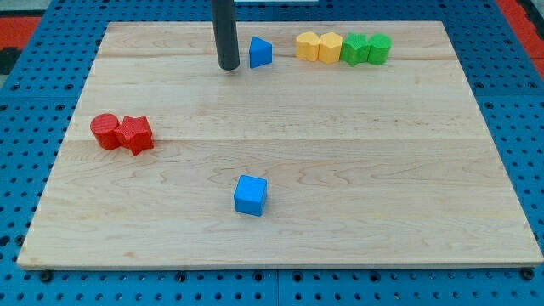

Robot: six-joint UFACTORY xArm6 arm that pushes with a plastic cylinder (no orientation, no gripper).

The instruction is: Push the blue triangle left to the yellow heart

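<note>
My tip (pixel 228 67), a bare rod holding nothing, stands just left of the blue triangle (pixel 260 53) near the board's top edge; judged pre-contact, the push should carry it rightward beside the yellow heart (pixel 330 48).

The rod (pixel 226 34) runs out of the view's top edge — its upper part and the arm cannot be seen. The blue pegboard (pixel 34 85) around the wooden board (pixel 340 170) is cut off on every side — red corners (pixel 21 25) too.
</note>
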